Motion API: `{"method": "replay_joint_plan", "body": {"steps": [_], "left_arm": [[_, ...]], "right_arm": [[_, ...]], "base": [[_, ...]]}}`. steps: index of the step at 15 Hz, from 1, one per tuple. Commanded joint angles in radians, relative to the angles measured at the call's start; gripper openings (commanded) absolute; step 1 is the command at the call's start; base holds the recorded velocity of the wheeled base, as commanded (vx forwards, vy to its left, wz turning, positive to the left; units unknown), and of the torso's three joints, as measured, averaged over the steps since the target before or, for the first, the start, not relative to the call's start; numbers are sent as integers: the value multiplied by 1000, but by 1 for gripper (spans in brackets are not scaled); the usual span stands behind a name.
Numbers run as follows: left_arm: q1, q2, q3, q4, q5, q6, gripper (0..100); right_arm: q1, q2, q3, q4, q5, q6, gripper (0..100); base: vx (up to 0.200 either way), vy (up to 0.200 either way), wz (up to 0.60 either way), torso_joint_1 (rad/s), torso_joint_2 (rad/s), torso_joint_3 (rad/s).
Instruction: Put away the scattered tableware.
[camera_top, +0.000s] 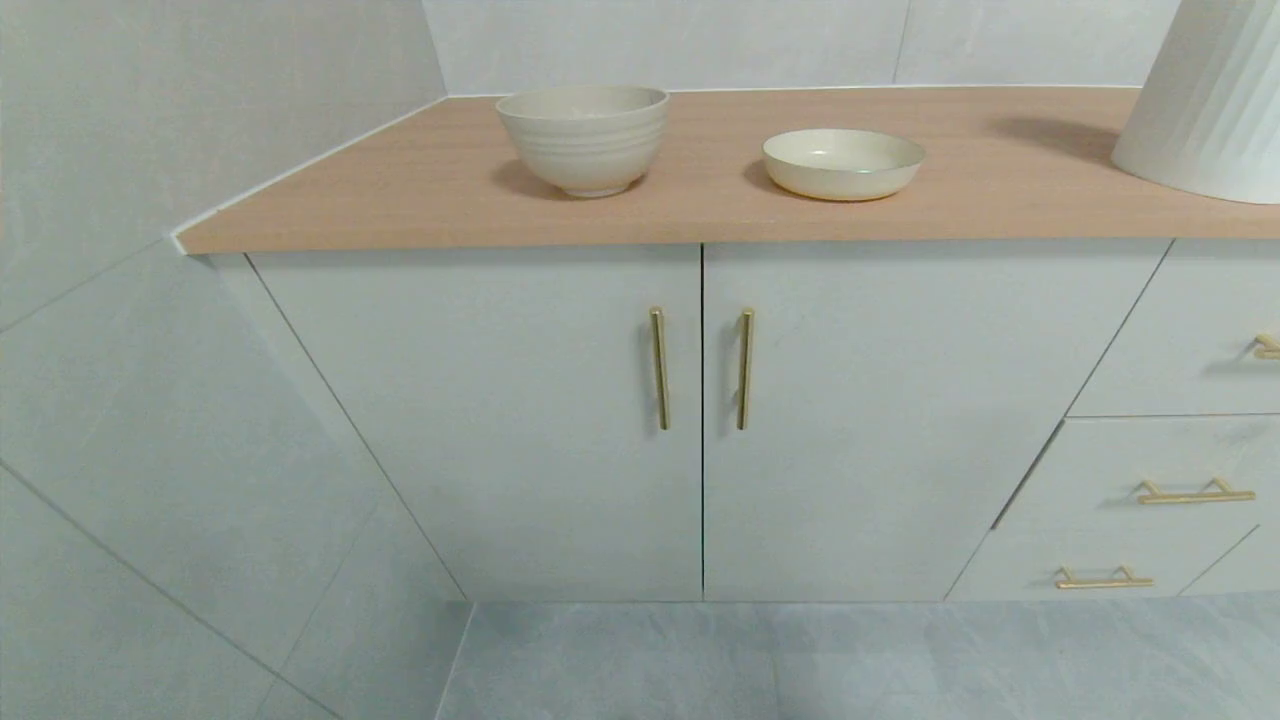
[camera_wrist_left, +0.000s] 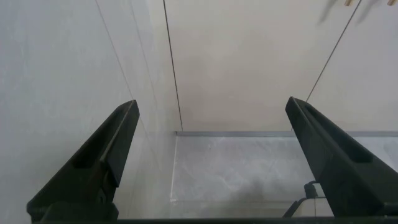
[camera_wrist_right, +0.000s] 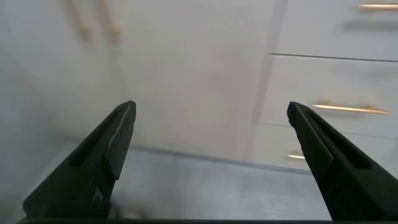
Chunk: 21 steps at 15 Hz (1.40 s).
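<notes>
**Hazards.** The deep bowl (camera_top: 583, 138) is sitting on the tabletop (camera_top: 1000, 190), and the shallow dish (camera_top: 843, 163) is sitting beside it, apart from it and nearer the front edge. A tool arriving low is likely risking a push against the dish's sloping wall, sliding it toward that edge. A grip on one rim of the bowl is likely tipping it, since the body is tall and rounded. Both pieces are looking glazed and hard, so a drop is probably meaning breakage.

**Appearance.** The bowl is showing a cream, horizontally ribbed outer wall. The dish is showing a plain pale glaze and a low profile. Both are standing upright and looking empty.

**Surroundings.** Two cabinet doors (camera_top: 520, 420) are standing closed below, with their handles (camera_top: 659, 368) meeting at the centre seam; drawers (camera_top: 1195, 493) are lying to the right. A white fluted vessel (camera_top: 1215, 100) is occupying the tabletop's right end.

**Tools.** The left tool (camera_wrist_left: 211, 107) and the right tool (camera_wrist_right: 211, 109) are both hanging low before the cabinet fronts, fingers spread apart, gripping nothing.
</notes>
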Motion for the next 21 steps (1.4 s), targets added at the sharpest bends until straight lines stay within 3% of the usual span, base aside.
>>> {"method": "replay_joint_plan", "body": {"steps": [1,2,3,4,7,9,12,14,21], "left_arm": [[0,0,0,-1,0,0,100],[0,2,0,-1,0,0,100],[0,2,0,0,0,0,100],[0,2,0,0,0,0,100],[0,2,0,-1,0,0,100],[0,2,0,0,0,0,100],[0,2,0,-1,0,0,100],[0,2,0,-1,0,0,100],[0,2,0,-1,0,0,100]], "right_arm": [[13,242,-111,25,156,9,100],[13,301,-125,22,184,9,100],[25,515,-198,15,265,8,100],[62,638,-259,15,280,9,100],[321,943,-439,11,227,29,100],[444,1140,-545,-33,173,34,100],[465,1353,-605,-223,173,51,100],[493,1528,-675,-446,171,148,100],[534,1799,-899,-556,168,186,100]], "base": [[0,0,0,0,0,0],[0,0,0,0,0,0],[0,0,0,0,0,0],[0,0,0,0,0,0],[0,0,0,0,0,0],[0,0,0,0,0,0],[0,0,0,0,0,0],[0,0,0,0,0,0],[0,0,0,0,0,0]]}}
